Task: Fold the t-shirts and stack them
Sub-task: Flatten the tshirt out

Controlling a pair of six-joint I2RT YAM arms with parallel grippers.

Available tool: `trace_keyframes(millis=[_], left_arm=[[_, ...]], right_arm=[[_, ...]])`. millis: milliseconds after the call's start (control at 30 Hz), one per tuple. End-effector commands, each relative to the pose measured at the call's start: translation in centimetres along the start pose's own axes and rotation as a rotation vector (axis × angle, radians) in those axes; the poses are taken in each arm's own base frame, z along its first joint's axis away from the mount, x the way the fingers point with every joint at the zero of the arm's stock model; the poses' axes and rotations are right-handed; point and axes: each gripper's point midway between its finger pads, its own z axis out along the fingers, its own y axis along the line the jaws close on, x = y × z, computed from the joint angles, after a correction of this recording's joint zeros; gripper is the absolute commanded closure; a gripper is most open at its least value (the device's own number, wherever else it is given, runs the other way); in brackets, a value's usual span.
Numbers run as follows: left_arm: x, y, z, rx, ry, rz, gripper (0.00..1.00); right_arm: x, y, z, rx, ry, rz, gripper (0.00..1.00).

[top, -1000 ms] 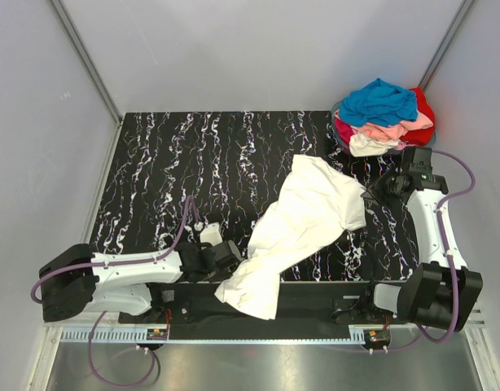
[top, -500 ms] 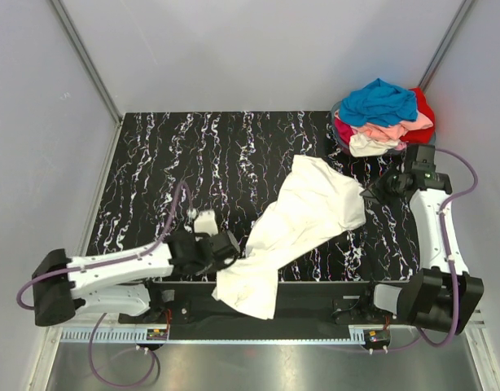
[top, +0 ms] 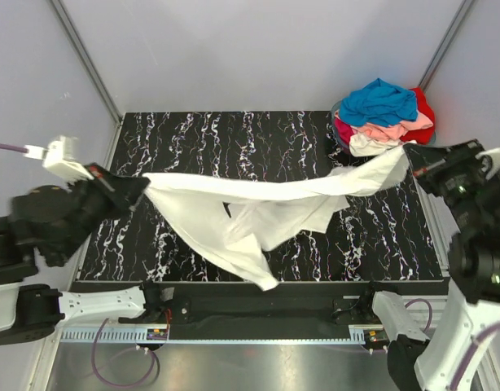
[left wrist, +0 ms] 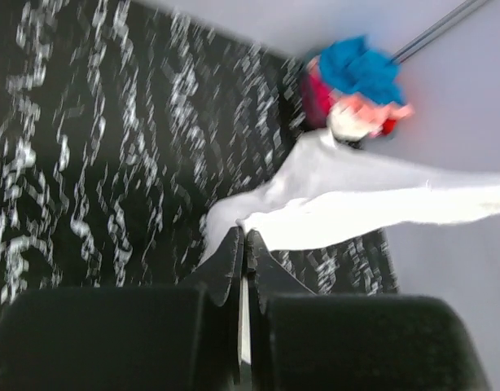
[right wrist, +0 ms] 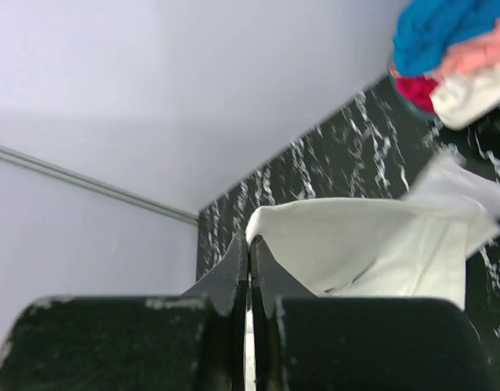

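Cream-white t-shirt (top: pixel 266 204) hanging stretched above surface (top: pixel 193 138), long axis running left-right, loose part drooping toward near edge. Left gripper (top: pixel 141 184) and right gripper (top: pixel 411 161) clamping opposite ends (neck, sleeves lost in folds).

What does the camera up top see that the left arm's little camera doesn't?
Only the top camera shows the whole white t-shirt stretched in the air between the left gripper and the right gripper, with part of it hanging down in the middle. Only the left wrist camera shows its own fingers up close, pinched shut on the shirt's edge. Both show the white t-shirt, the pile of coloured t-shirts in the far right corner, and the black marbled table.
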Motion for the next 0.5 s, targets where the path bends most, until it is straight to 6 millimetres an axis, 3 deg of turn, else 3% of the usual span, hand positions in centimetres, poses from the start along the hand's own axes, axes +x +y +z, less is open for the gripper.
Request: trace_keyframes(millis=[0, 67, 200, 333, 433, 467], left_arm=[[-5.0, -0.4, -2.2, 0.074, -0.12, 0.164, 1.0], [-8.1, -0.5, -4.4, 0.141, -0.195, 0.192, 1.0], [-13.4, 1.0, -8.6, 0.198, -0.345, 0.174, 1.0], [-14.8, 2.1, -10.6, 0.244, -0.426, 0.243, 1.0], [-14.3, 3.2, -9.9, 0.195, -0.455, 0.316, 1.0], [-14.8, 3.2, -9.7, 0.173, -0.488, 0.325, 1.0]], right_arm=[[-2.4, 3.2, -4.3, -0.081, -0.139, -0.009, 1.0], [-4.0, 4.8, -7.1, -0.118, -0.229, -0.077, 1.0], [-6.8, 6.5, -11.0, -0.148, -0.384, -0.207, 1.0], [-8.8, 8.9, -13.9, -0.214, -0.485, -0.27, 1.0], [-9.6, 10.8, -14.2, -0.283, -0.508, -0.326, 1.0], [-9.8, 11.4, -12.9, -0.301, -0.488, -0.347, 1.0]])
